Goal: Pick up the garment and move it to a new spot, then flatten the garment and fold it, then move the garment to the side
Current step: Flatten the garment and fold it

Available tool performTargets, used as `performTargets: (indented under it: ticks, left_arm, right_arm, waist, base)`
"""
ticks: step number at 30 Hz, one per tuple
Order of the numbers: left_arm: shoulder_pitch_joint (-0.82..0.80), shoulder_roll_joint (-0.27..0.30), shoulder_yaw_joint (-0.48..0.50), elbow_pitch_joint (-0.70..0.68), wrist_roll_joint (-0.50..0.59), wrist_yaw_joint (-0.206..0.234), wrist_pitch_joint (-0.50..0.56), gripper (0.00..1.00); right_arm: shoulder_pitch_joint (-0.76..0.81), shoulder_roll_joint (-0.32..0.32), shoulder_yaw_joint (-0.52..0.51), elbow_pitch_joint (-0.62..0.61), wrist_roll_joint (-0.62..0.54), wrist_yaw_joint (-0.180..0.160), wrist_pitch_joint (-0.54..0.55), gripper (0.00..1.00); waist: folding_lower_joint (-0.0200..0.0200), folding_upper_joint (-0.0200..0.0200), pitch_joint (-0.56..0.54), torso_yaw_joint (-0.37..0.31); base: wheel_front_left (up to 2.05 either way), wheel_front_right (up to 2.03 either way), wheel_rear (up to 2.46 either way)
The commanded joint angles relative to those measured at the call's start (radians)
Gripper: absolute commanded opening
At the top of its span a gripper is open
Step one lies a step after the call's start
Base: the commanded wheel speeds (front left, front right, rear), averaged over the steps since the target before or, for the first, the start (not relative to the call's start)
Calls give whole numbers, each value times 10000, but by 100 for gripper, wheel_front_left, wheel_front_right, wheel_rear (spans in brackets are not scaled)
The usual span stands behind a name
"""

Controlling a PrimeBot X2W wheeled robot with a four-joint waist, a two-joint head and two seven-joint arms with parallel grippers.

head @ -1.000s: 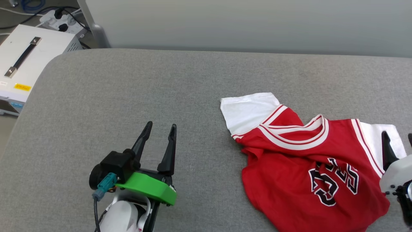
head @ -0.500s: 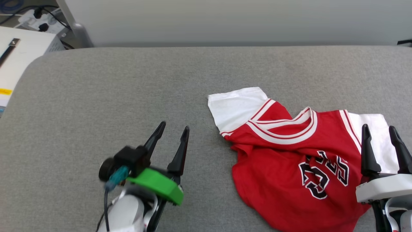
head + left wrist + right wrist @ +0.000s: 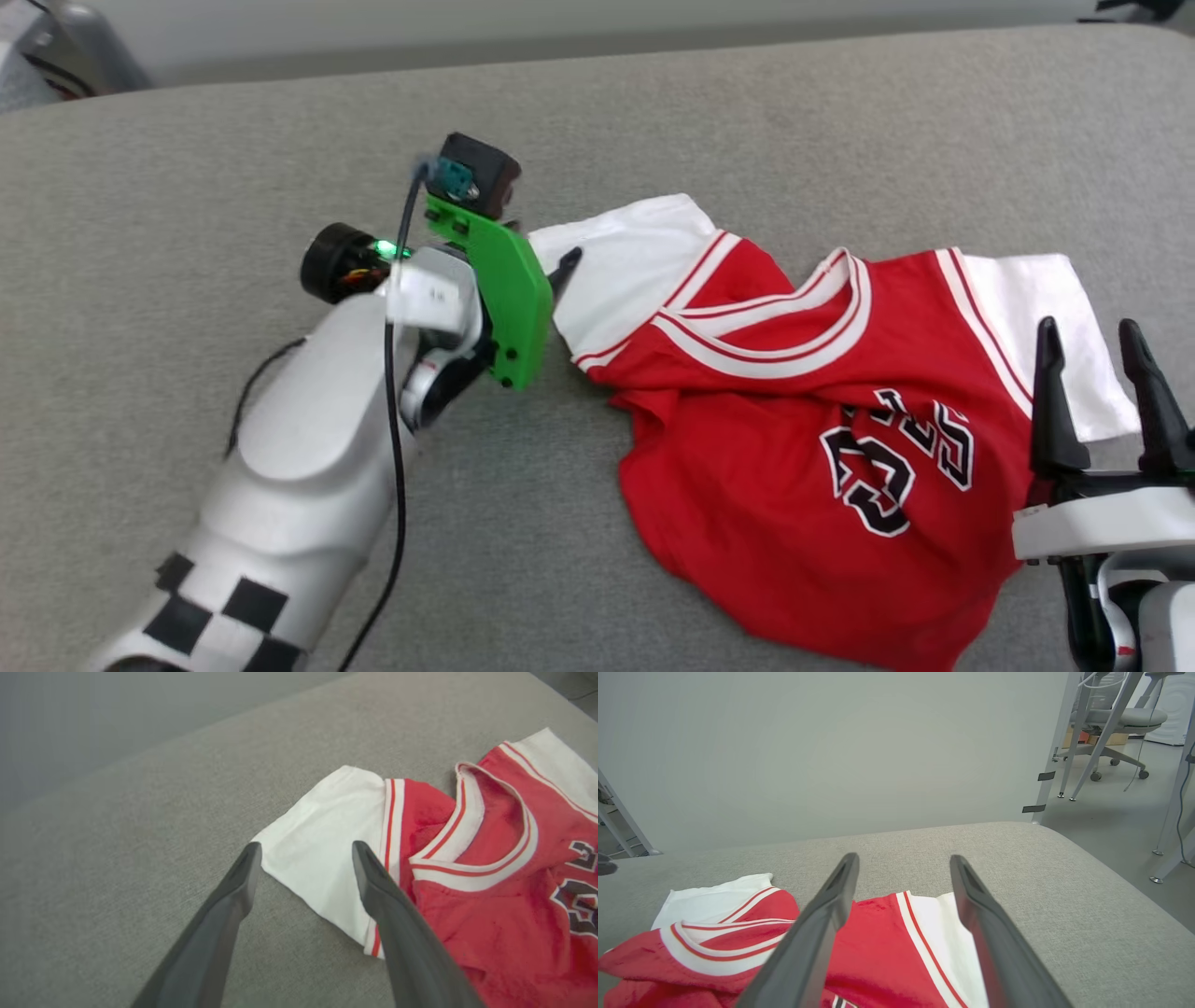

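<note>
Step in hand: the first one, the pick-up. Garment (image 3: 794, 401) not yet held by either claw.

Garment: lies rumpled on the grey padded surface (image 3: 747, 112), front up, black lettering (image 3: 896, 467) showing, lower body bunched and skewed. Not flat, not folded.

Left claw (image 3: 304, 847): fingers spread wide, nothing between them gripped. It is angled down at the near white sleeve (image 3: 327, 826). In the left wrist view the sleeve's free corner sits right between the two tips, with the striped trim just past the right-hand finger and the collar (image 3: 467, 877) further beyond it. Cannot tell whether the tips touch the cloth or hover just above it.

Right claw (image 3: 1088, 327): also spread wide and empty. The other white sleeve (image 3: 1036, 308) lies under and just ahead of its tips; the red body runs off to its left-hand finger side. It looks to sit higher off the cloth than the left one.

Judgement on next move: left claw needs to drop onto the sleeve edge and pinch the cloth, not the padding. Right claw should come down on its sleeve likewise, so that both shoulders lift together. Thin jersey cloth; a shallow bite may slip.
</note>
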Motion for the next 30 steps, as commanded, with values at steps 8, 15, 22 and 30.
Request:
performTargets:
  ticks: [8,15,22,30]
  left_arm:
    - [-1492,556,-327,1622,-628,-29,1594,100]
    - [-2034,495,-606,2720,-480,-20,1779,100]
    - [-2026,529,-1064,3620,-485,-25,1798,79]
    - [-1882,710,-906,4014,-1252,-27,1072,0]
  right_arm:
    - [-508,123,311,365,68,-7,-288,100]
    - [-723,175,505,711,119,-7,-468,100]
    - [-881,195,607,903,143,-7,-558,100]
    - [-869,200,561,1018,23,-7,-577,100]
  waist:
    - [-1,0,1097,-1059]
    - [-1,0,1352,-1267]
    - [-1,0,1419,-1311]
    - [-1,0,1054,-929]
  base:
    - [0,0,0]
    - [0,0,0]
    - [0,0,0]
    - [0,0,0]
